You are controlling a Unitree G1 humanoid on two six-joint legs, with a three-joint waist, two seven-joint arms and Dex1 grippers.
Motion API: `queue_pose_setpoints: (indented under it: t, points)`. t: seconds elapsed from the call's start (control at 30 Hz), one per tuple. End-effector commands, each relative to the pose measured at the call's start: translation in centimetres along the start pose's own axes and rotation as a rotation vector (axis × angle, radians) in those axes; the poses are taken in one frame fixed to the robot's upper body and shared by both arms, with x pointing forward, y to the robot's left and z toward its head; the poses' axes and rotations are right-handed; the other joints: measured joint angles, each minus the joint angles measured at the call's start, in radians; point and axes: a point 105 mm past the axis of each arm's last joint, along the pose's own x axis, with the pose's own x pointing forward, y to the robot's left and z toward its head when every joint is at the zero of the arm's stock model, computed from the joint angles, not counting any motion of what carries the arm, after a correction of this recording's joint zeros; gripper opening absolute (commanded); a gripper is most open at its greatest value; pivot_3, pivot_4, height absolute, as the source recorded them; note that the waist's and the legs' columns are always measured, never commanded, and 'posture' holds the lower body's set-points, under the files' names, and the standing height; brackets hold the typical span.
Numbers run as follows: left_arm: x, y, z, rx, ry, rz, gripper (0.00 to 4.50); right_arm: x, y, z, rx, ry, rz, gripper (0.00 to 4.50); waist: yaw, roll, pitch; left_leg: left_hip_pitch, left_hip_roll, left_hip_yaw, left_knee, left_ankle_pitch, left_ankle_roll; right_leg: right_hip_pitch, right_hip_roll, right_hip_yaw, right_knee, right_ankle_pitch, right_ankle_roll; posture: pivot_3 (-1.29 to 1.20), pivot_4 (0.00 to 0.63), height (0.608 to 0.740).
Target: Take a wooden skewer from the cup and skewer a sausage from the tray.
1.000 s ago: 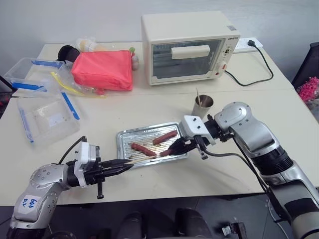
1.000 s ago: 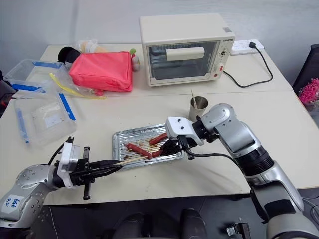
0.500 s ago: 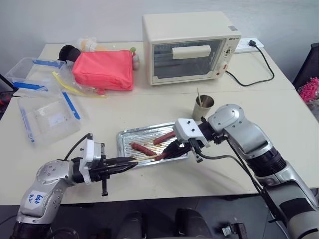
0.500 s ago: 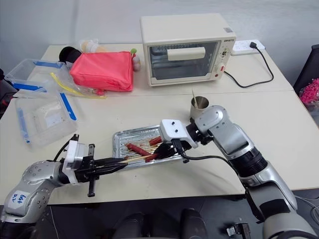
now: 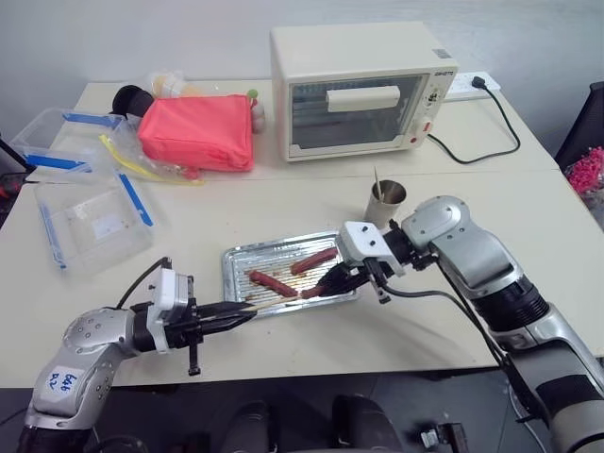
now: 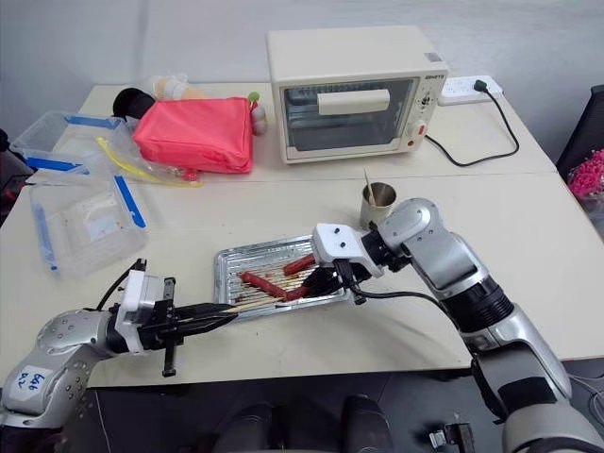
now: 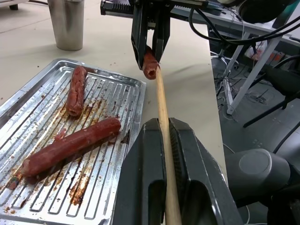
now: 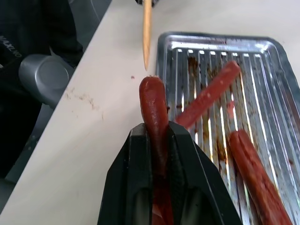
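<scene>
1. Nearest, at about 7 o'clock on the table, the left gripper point(image 5: 236, 314) is clamped on the wooden skewer point(image 7: 162, 123), which runs out between its two black fingers towards 2 o'clock.
2. Just past it, the skewer's pointed tip stands a hair short of the blunt end of the sausage point(image 8: 153, 110); whether they touch cannot be told.
3. That sausage is pinched lengthwise in the closed right gripper point(image 5: 332, 281), its free end poking out beyond the fingertips and aimed at the skewer, in line with it.
4. Under and beside both lies the tray point(image 5: 238, 261), shiny, ribbed and grease-marked, near the table's middle; the held sausage hangs over its near right corner.
5. Two more sausages point(image 5: 271, 282) lie flat in the tray, one long towards 9 o'clock, the other at 12 o'clock.
6. Beyond the tray at 1 o'clock stands the cup point(image 5: 384, 202), upright, with another skewer sticking up from it.
7. Farther back at 12 o'clock sits a cream toaster oven point(image 5: 362, 89); at 10 o'clock a red pouch point(image 5: 195, 131) and clear plastic boxes point(image 5: 91, 225) with blue clips.
</scene>
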Motion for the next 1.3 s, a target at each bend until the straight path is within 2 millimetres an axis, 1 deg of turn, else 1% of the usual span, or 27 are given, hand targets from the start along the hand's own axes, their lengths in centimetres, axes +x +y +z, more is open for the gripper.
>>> queue_pose_setpoints:
  t: [0.03, 0.43, 0.8, 1.3]
  points:
    - [0.0, -0.1, 0.6, 0.032, -0.003, -0.002, 0.0, -1.2, -0.5, 1.2, -0.06, -0.012, -0.031, 0.14, 0.0, 0.0, 0.0, 0.0, 0.0, 0.0, 0.0, 0.0, 0.0, 0.0, 0.0, 0.0, 0.0, 0.0, 0.0, 0.0, 0.15, 0.74]
    - [0.5, 0.1, 0.3, 0.031, 0.001, -0.013, 0.0, -0.8, -0.1, 1.9, -0.069, -0.04, -0.017, 0.14, 0.0, 0.0, 0.0, 0.0, 0.0, 0.0, 0.0, 0.0, 0.0, 0.0, 0.0, 0.0, 0.0, 0.0, 0.0, 0.0, 0.15, 0.74]
    - [0.6, 0.3, 0.2, 0.03, -0.005, -0.001, 0.0, -1.0, 0.1, 1.8, -0.07, -0.035, -0.009, 0.14, 0.0, 0.0, 0.0, 0.0, 0.0, 0.0, 0.0, 0.0, 0.0, 0.0, 0.0, 0.0, 0.0, 0.0, 0.0, 0.0, 0.15, 0.74]
    - [1.3, 0.3, 0.2, 0.026, -0.015, -0.017, 0.0, -0.4, 0.1, 2.0, -0.072, -0.044, 0.0, 0.14, 0.0, 0.0, 0.0, 0.0, 0.0, 0.0, 0.0, 0.0, 0.0, 0.0, 0.0, 0.0, 0.0, 0.0, 0.0, 0.0, 0.15, 0.74]
